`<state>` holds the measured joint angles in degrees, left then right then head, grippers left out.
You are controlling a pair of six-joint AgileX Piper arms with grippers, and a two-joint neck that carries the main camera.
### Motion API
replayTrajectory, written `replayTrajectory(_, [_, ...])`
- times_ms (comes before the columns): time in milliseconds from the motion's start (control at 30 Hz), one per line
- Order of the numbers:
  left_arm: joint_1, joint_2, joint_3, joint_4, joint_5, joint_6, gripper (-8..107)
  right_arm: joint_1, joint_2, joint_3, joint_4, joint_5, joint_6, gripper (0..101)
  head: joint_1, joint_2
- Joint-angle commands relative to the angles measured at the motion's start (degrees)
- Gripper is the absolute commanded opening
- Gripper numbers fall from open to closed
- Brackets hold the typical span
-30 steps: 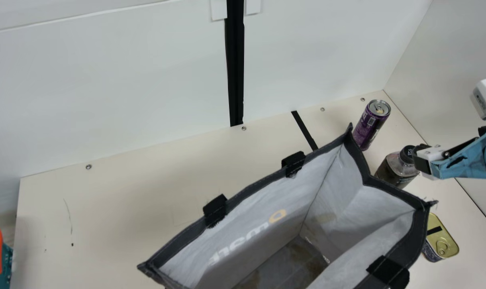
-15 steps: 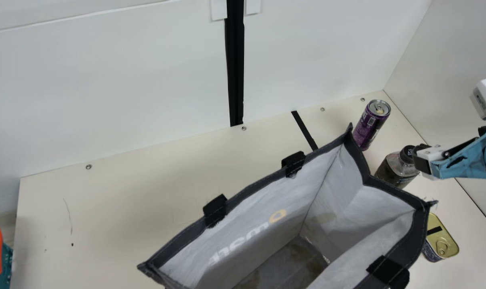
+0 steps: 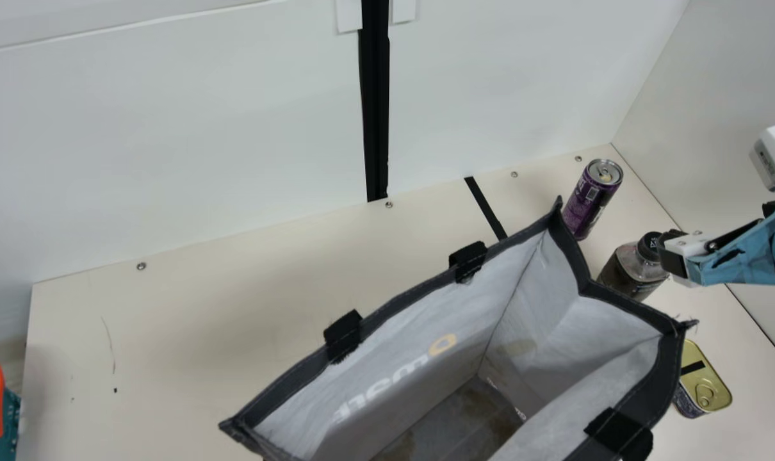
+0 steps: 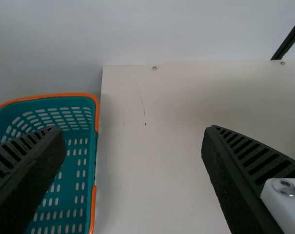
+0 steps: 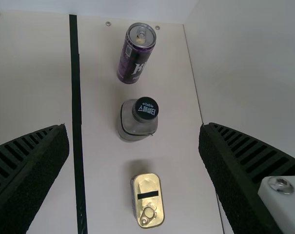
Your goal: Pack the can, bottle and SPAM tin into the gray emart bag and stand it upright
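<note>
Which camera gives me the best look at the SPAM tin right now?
The right wrist view. There the SPAM tin is unobstructed, with its gold lid, black strip and pull ring in sight. The main view shows these too, but the gray emart bag hides the tin's left edge.

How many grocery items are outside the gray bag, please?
3, all beyond the right end of the bag: the purple can at the back, then the bottle, then the SPAM tin frontmost. The bag may hide others.

We counted: one bag [image 3: 541,301] | one can [image 3: 589,203] | one bottle [image 3: 629,274] | one tin [image 3: 706,378] | one basket [image 4: 49,95] | one table [image 3: 202,333] | four small screws [image 3: 389,205]
</note>
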<state>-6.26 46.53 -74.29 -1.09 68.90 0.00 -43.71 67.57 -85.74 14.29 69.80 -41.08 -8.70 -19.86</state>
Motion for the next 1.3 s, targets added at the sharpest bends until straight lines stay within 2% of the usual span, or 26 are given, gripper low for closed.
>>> replayTrajectory(0, [-0.8, 0.7, -1.3, 0.0, -0.1, -0.3, 90, 0.0, 0.0, 0.0, 0.0, 0.0, 0.0, 95, -1.3, -0.1])
replayTrajectory(433, [-7.2, 5.5, -8.5, 1.9, -0.8, -3.5, 90, 0.0, 0.0, 0.0, 0.0, 0.0, 0.0, 95, -1.3, -0.1])
replayTrajectory(1267, [-22.1, 13.3, -19.0, 5.4, -0.4, -9.8, 90, 0.0, 0.0, 0.0, 0.0, 0.0, 0.0, 95, -1.3, -0.1])
